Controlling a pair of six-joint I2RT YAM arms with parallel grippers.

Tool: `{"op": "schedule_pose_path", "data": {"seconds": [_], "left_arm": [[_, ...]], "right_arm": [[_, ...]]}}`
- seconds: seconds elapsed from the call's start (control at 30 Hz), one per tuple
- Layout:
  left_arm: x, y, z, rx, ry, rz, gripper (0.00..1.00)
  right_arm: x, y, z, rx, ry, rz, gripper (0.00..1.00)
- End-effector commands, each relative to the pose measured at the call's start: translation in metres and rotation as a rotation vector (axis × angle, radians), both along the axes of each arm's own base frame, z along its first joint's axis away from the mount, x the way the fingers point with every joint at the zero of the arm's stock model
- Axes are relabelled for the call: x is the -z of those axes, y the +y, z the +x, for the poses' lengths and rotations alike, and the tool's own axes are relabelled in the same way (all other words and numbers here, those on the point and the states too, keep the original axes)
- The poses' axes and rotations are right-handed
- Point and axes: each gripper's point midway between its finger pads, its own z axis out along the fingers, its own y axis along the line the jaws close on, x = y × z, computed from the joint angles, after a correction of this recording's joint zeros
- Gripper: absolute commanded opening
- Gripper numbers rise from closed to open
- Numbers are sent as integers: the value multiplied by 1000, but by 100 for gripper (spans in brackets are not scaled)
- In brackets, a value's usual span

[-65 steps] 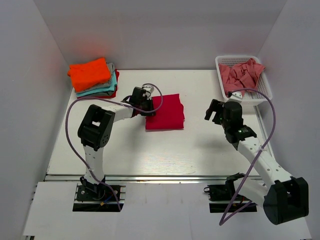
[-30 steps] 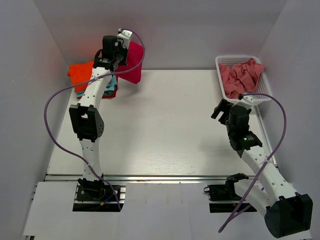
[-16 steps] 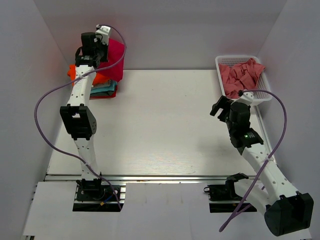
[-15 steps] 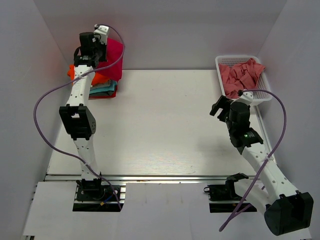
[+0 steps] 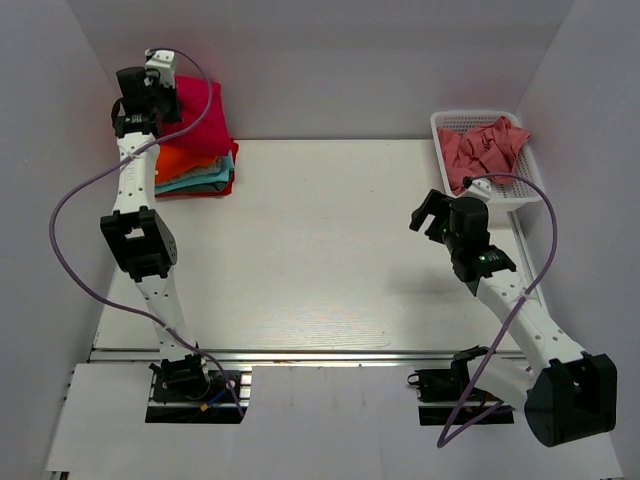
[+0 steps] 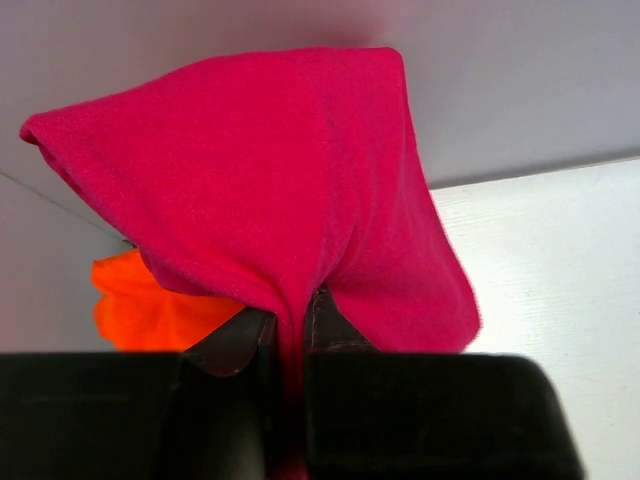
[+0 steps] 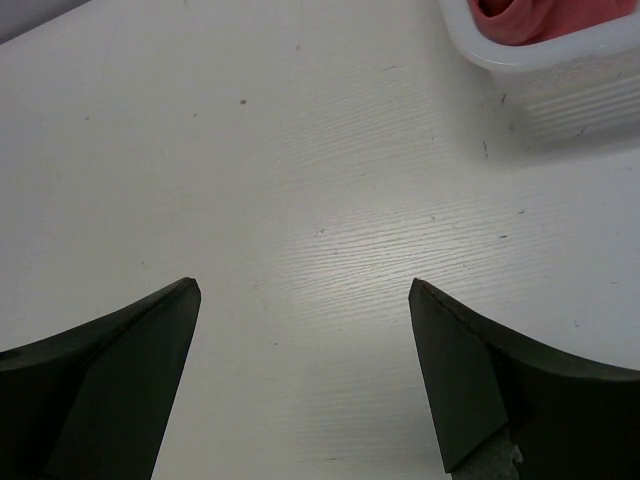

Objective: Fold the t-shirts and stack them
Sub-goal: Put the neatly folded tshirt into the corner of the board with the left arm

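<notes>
- Two arms, top external view. Left end effector raised at the far-left corner, clenched on the crimson t-shirt, cloth hanging over the stack: orange t-shirt on top, teal t-shirt beneath, red t-shirt lowest. Contact between crimson cloth and stack not discernible. Right end effector above bare table, jaws spread, grasping nothing. Salmon-pink t-shirts crumpled in the white basket at the far-right corner.
- Left wrist view. Fingers pinched tight on a fold of the crimson t-shirt, draped hood-like before the back wall; orange t-shirt at lower left, table at right.
- Right wrist view. Fingers wide apart, released, over table; basket corner at upper right, salmon-pink cloth inside.
</notes>
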Motion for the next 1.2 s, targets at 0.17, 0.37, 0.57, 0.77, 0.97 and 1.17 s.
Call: {"op": "schedule_pose_path", "data": {"seconds": [0.17,0.37,0.57,0.77,0.97,1.17], "left_arm": [[20,51,18,-66,-24,-37,0],[43,86,23,-209,1,-20,27],[31,113,14,-402,-19,-36,100],[-4,93,-12,-430,-14,-56,100],[-35,63,-45,-377,-57,-152,100],[-32,-15,-77,-231,2,-240,100]], "right_arm": [[-27,14,22,-32,-57,46,91],[-18,19,28,-55,-21,41,91],[-16,24,29,-79,-13,50,91],[-19,36,31,-137,-38,77,91],[-15,43,27,-185,-29,80,91],[-8,39,17,-195,-44,64,91]]}}
